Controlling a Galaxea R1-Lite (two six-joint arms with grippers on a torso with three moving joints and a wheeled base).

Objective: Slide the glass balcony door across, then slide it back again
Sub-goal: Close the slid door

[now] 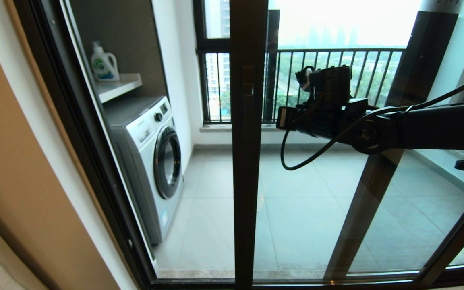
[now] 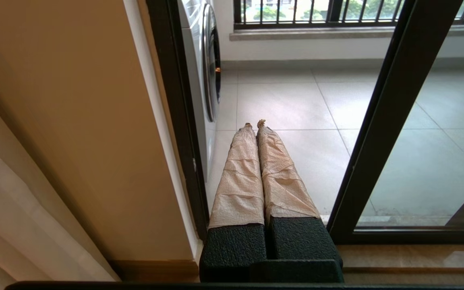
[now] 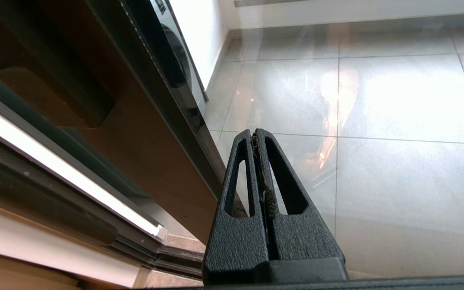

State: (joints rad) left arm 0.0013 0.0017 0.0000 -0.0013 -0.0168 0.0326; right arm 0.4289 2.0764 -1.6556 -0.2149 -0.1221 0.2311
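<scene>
Your right gripper [image 3: 256,139]: fingers pressed together, holding nothing, raised just beside edge upright of glass balcony door [image 1: 249,161], likely blunt pusher against frame. Door upright stands mid-opening, washing machine [image 1: 151,161] beyond. Left gripper [image 2: 255,125]: fingers together, empty, low by wall-side frame, idle

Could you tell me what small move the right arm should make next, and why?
Probably reach the right gripper left to the bar handle on the glass balcony door upright. Its fingers are shut and empty, beside the upright but not touching the handle. The left gripper hangs low, shut.
</scene>
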